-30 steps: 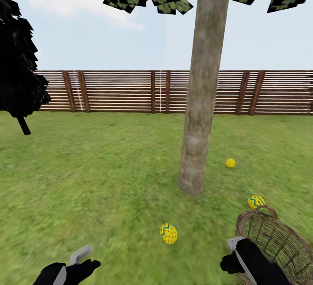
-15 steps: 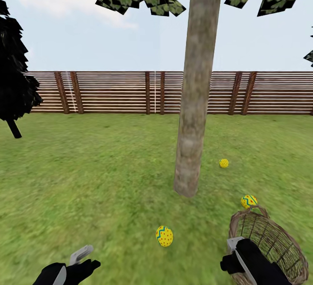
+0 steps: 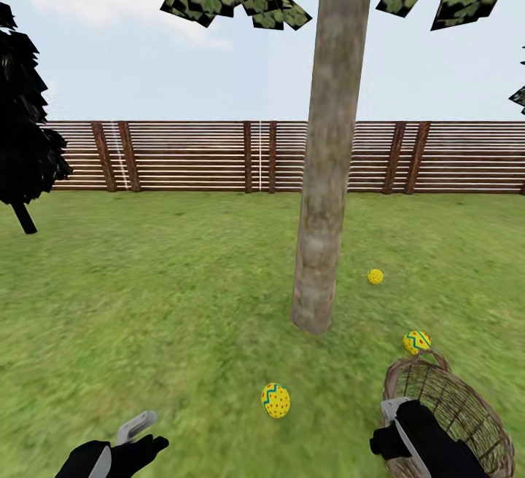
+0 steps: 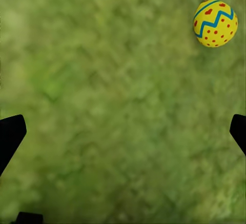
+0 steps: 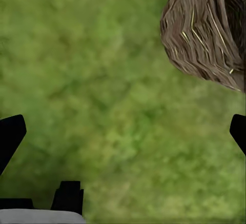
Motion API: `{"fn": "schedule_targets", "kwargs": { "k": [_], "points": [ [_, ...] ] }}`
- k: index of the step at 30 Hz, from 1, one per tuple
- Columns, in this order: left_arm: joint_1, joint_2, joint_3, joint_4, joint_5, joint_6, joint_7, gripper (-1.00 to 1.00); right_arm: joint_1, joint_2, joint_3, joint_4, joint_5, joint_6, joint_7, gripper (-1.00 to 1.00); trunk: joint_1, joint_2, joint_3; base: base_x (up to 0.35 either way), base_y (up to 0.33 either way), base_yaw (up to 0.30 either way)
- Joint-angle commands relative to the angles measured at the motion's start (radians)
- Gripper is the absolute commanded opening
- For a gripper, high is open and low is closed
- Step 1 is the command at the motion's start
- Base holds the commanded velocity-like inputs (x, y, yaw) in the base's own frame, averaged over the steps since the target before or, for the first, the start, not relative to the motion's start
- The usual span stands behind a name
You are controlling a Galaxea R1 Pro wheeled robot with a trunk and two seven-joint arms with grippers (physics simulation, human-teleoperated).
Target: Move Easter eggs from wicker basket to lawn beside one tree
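On the lawn [image 3: 168, 303] around the tree [image 3: 324, 172]: all three eggs are out of the basket. Nearest egg [image 3: 275, 400] lies on the grass near-left of the trunk base, also visible from the left wrist camera [image 4: 215, 23] with its blue zigzag and red dots. Second egg [image 3: 416, 342] sits to the near right of the trunk, just beyond the basket's small looped handle; cannot tell if it touches the rim. Third egg [image 3: 375, 276] is farther out, right of the trunk and slightly beyond it.

Basket [image 3: 452, 409] sits at near right on the grass, just beside the right arm, opening tilted toward the camera; what shows of its inside holds no egg. Its woven wall also shows in the right wrist view [image 5: 205, 29].

Left gripper [image 4: 123, 131]: released, fingers spread wide over bare grass, nothing between them. Right gripper [image 5: 123, 131]: same, released, over grass beside the basket wall, holding nothing.

Background: wooden slat fence [image 3: 219, 156] across the far side, all-black tree [image 3: 22, 135] at far left.
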Motion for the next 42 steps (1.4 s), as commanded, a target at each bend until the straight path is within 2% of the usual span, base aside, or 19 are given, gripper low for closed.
{"fn": "schedule_targets", "kwargs": {
  "k": [1,42],
  "points": [
    [-0.001,-0.001,0.005,-0.001,0.002,0.007,-0.003,1.00,-0.001,-0.001,0.003,-0.002,0.011,0.004,0.008,1.00,-0.004,0.007,0.002,0.000,0.000,0.000],
    [0.000,0.002,0.006,-0.003,0.004,0.007,-0.004,1.00,-0.001,0.003,0.004,-0.001,0.010,0.001,0.010,1.00,-0.161,0.294,0.131,0.000,0.000,0.000]
  ]
}}
